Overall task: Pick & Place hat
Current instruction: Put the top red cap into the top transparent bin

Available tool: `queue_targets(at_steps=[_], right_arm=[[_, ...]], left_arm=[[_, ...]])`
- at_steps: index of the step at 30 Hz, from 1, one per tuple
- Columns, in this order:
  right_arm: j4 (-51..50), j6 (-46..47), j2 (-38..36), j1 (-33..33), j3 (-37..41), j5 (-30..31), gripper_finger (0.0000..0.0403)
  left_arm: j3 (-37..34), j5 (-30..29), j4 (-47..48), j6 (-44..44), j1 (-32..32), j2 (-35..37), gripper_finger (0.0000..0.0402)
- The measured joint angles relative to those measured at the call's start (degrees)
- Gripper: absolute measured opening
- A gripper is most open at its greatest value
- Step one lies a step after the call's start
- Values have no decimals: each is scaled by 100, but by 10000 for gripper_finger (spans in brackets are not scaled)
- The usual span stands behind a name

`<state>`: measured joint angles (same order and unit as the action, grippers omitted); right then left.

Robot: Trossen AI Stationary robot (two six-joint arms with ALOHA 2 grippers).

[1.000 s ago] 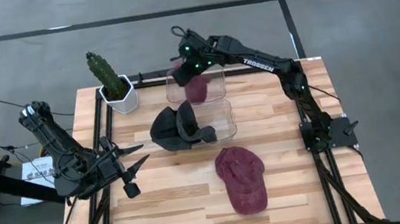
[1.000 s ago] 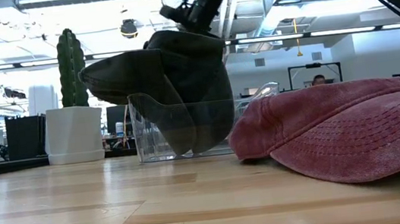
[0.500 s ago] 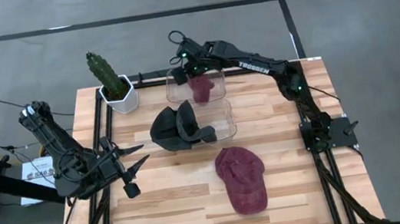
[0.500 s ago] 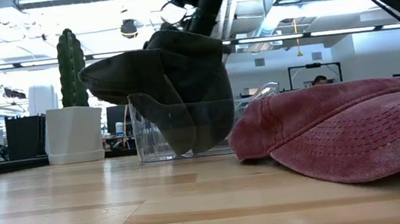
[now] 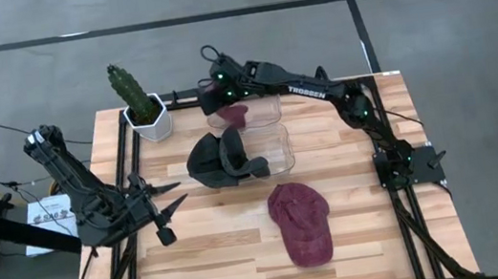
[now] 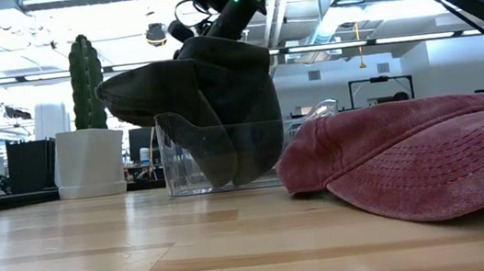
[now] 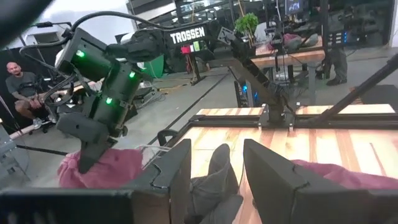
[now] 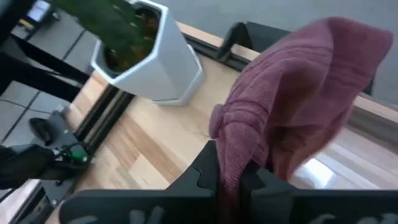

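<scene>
My right gripper (image 5: 228,102) is shut on a maroon hat (image 5: 235,114) over the left part of the far clear bin (image 5: 269,106). The right wrist view shows that hat (image 8: 292,93) bunched ahead of the gripper (image 8: 239,173). A black hat (image 5: 222,157) drapes over the left wall of the near clear bin (image 5: 279,147). A second maroon hat (image 5: 300,221) lies flat on the table. My left gripper (image 5: 179,191) stands open and level near the table's left edge, holding nothing. My right gripper pinches a bunched fold of the maroon hat's cloth (image 8: 231,146) between its two fingers. The fingers slant down toward the table's left. The hat hangs slack below them (image 7: 115,169) inside the far bin's outline; whether it rests on the bin's floor I cannot tell.
A cactus in a white pot (image 5: 142,107) stands at the table's far left corner, close to the far bin. The near left of the wooden table (image 5: 217,259) shows bare boards. People (image 7: 18,81) sit in the room beyond the table.
My right gripper has moved down and toward the table's left edge, rolling a little, still shut on the maroon hat. The hat has sunk with it into the far bin and now shows smaller from above.
</scene>
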<state>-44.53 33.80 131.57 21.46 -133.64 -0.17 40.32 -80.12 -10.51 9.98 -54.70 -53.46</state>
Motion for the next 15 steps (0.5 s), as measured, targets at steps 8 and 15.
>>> queue_targets(at_steps=[8, 15], right_arm=[[462, -26, 32, -86, -3, -142, 0], [311, -35, 85, -70, -2, 56, 0]], left_arm=[[0, 495, -43, -4, -13, 187, 144], [0, 515, -72, -2, 0, 250, 144]])
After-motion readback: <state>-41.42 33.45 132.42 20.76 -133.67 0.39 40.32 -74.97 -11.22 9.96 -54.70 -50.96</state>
